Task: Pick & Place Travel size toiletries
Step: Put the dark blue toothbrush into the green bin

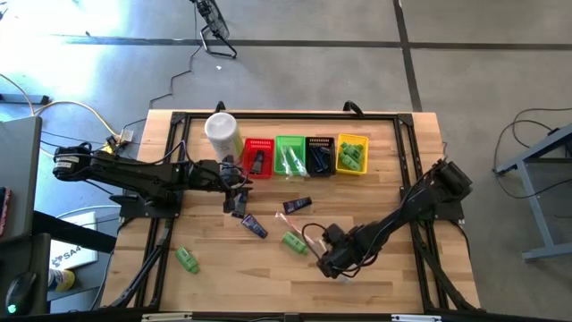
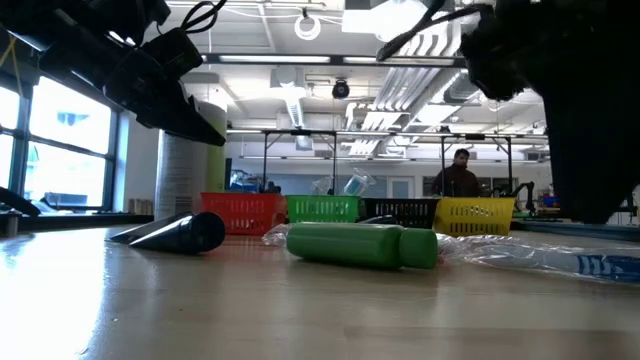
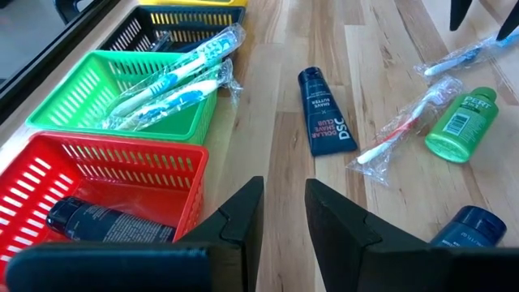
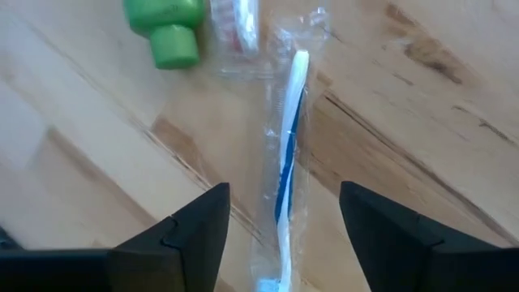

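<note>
Right gripper [image 4: 280,231]: fingers were seen spread wide and empty, hung just above the table at about 5 o'clock of the table's middle in the high view.
Wrapped toothbrush [image 4: 288,154]: it was seen flat on the wood directly under the right gripper, framed between the two fingers, untouched.
Long axis: the toothbrush was laid lengthwise down the gap, square to the line joining the fingers, so a closing pinch was judged to meet its narrow sides.
Green bottle [image 4: 165,23]: it was found just beyond the toothbrush's far end, at 11 o'clock of it in the right wrist view.
Nearer arm: the right; the toothbrush was well apart from the left.
Left gripper [image 3: 284,215]: fingers were seen narrowly parted on nothing, beside the red basket [image 3: 122,166] at 11 o'clock.
</note>
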Robot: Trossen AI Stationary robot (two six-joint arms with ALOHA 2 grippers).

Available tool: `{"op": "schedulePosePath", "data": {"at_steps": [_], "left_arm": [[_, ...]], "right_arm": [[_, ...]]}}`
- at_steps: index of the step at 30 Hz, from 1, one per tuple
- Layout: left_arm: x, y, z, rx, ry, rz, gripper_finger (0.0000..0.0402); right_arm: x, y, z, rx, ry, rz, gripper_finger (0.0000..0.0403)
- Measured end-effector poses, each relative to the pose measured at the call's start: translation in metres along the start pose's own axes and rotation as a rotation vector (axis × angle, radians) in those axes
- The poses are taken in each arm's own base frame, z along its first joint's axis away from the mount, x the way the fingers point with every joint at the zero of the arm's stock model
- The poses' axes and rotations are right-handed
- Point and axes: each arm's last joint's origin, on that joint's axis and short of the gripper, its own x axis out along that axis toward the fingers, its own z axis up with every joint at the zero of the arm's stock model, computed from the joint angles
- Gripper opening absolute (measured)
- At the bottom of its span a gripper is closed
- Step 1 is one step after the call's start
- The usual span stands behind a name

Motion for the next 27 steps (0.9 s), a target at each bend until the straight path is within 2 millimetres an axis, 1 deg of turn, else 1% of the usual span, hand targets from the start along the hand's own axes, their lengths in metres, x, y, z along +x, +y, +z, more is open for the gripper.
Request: {"op": "schedulePosePath", "data": {"at_steps": [5,7,14,20,23,27], "left_arm": [[0.0,0.0,0.0,0.0,0.004,0.0,0.0088],[0.0,0.0,0.0,0.0,0.005,0.0,0.0088],[0.0,0.0,-0.001,0.001,0.005,-0.001,0.0088],[0.0,0.0,0.0,0.001,0.005,-0.001,0.0088],[0.0,0.0,0.0,0.0,0.005,-0.002,0.0088],[0.0,0.0,0.0,0.0,0.004,-0.005,0.0088]], "right_arm": [[0.02,0.002,-0.005,-0.01,0.027,-0.03,0.0226],[0.024,0.001,-0.007,-0.012,0.063,-0.046,0.0226],[0.034,0.0,-0.009,-0.015,0.106,-0.071,0.0226],[0.035,0.0,-0.008,-0.012,0.111,-0.072,0.0224],[0.035,0.0,-0.009,-0.012,0.114,-0.075,0.0209],[0.036,-0.001,-0.007,-0.009,0.117,-0.084,0.0174]]}}
